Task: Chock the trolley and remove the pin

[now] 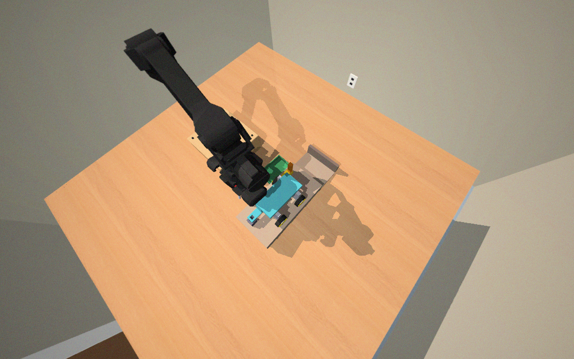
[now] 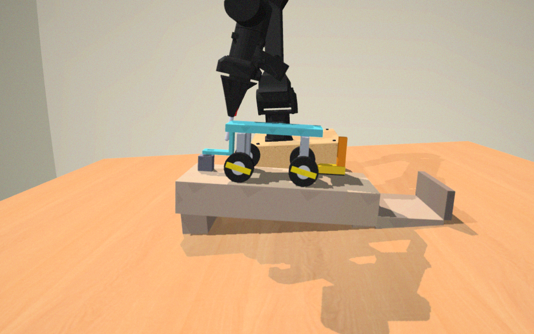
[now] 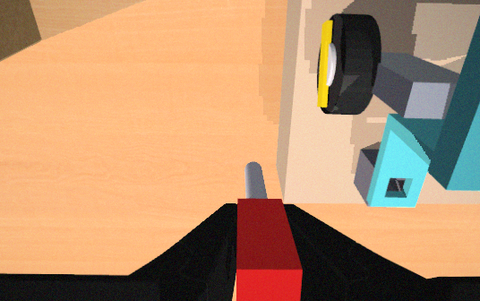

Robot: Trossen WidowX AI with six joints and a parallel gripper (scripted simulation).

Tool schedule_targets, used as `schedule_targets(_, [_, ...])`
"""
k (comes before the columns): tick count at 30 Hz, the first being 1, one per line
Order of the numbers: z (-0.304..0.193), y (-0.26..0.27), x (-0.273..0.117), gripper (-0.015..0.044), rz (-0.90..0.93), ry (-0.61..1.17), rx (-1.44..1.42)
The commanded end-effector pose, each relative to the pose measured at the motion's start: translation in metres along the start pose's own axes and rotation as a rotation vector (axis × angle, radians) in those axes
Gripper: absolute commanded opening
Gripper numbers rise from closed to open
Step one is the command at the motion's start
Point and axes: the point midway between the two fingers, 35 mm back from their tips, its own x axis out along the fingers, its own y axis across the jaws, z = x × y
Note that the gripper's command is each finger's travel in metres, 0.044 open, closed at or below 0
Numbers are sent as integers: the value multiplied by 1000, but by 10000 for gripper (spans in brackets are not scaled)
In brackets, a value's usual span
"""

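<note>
My gripper (image 2: 231,115) (image 3: 258,216) is shut on the red head of the stop pin (image 2: 227,136) (image 3: 256,179), whose grey shaft points down, free of the trolley. It hangs beside the ramp's uphill end, on the arm-base side. The cyan trolley (image 1: 279,196) (image 2: 273,128) (image 3: 467,170) stands on the ramp (image 1: 262,230) (image 2: 275,204) (image 3: 313,175), its holed tab over a dark block. The yellow chock with orange handle (image 1: 290,168) (image 2: 342,151) stands at the downhill wheel on the arm-base side; their contact is hidden. The green tray (image 1: 278,164) lies beside the ramp, partly hidden by the arm.
An end wall (image 1: 324,156) (image 2: 435,194) stands at the ramp's low end. The wooden arm base (image 2: 295,155) is behind the trolley. The trolley's uphill wheel (image 3: 354,64) on the arm-base side is close to the gripper's right in the wrist view.
</note>
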Motion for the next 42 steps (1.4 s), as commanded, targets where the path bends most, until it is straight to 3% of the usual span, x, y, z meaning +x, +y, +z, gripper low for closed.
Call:
schedule_targets(1, [14,1,-1,0,5,3,1])
schedule_targets(42, [159,7,-18,0,7,-10,1])
